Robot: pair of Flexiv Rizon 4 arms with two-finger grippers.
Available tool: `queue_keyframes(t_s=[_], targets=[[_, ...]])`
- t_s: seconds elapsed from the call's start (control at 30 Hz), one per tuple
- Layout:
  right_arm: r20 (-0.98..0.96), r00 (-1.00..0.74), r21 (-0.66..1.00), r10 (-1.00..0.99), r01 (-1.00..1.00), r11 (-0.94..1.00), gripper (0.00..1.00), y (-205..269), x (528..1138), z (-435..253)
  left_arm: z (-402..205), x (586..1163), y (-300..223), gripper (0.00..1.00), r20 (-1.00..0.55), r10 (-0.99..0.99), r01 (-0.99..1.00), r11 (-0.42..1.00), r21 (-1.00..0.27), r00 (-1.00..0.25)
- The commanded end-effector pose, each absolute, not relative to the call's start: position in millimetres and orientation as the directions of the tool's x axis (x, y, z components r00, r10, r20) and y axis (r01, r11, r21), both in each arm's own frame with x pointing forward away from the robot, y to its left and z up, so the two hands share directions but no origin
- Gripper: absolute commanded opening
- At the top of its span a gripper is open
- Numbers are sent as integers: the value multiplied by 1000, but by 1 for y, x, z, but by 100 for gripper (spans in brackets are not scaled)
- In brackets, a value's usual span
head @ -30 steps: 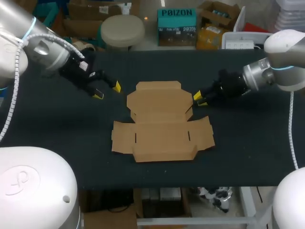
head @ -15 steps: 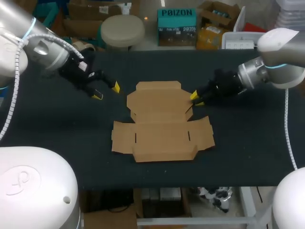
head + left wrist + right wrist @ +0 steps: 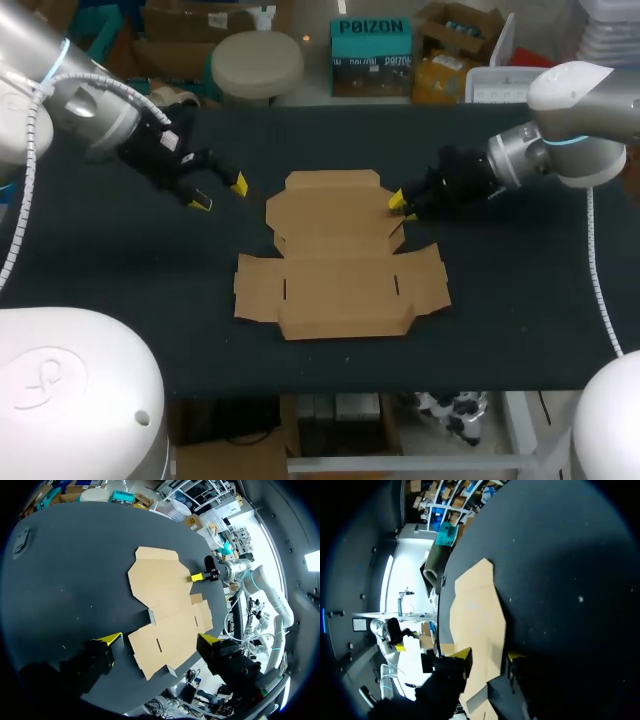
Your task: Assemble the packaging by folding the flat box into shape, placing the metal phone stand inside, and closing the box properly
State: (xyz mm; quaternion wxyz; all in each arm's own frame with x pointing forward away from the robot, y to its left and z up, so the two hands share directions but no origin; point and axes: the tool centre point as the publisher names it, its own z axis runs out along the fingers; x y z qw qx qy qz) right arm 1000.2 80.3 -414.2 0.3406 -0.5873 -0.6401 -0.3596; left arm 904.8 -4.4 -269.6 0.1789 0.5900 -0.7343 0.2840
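Flat box lies unfolded mid-bench. My right end effector sits released at its far-right flap edge; my left end effector hovers released beside its left.

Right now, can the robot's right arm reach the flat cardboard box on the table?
Probably yes. The right gripper is right at the edge of the flat box on that arm's side. Its fingers are open, and nothing lies between it and the cardboard.

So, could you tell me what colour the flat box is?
The flat box is plain brown; head view shows it best.
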Motion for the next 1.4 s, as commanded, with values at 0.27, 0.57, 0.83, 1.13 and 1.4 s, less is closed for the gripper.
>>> queue_keyframes(t_s=[0.27, 0.57, 0.83, 1.13, 1.4], targets=[[874, -64, 51, 481, 998, 40, 37, 94, 1003, -426, -268, 899, 1, 100, 599, -763, -968, 140, -210, -241], [890, -50, 53, 453, 999, 5, 17, 101, 1003, -428, -267, 894, 4, 100, 604, -758, -966, 142, -216, -247], [925, -95, 115, 367, 993, -34, 0, 98, 998, -415, -267, 890, 0, 100, 641, -715, -959, 183, -215, -279], [947, -178, 197, 266, 979, -46, 0, 94, 995, -380, -269, 892, -16, 100, 631, -687, -930, 220, -293, -362], [958, -226, 237, 174, 971, -41, 0, 86, 990, -354, -272, 899, -26, 100, 604, -663, -882, 201, -425, -442]])
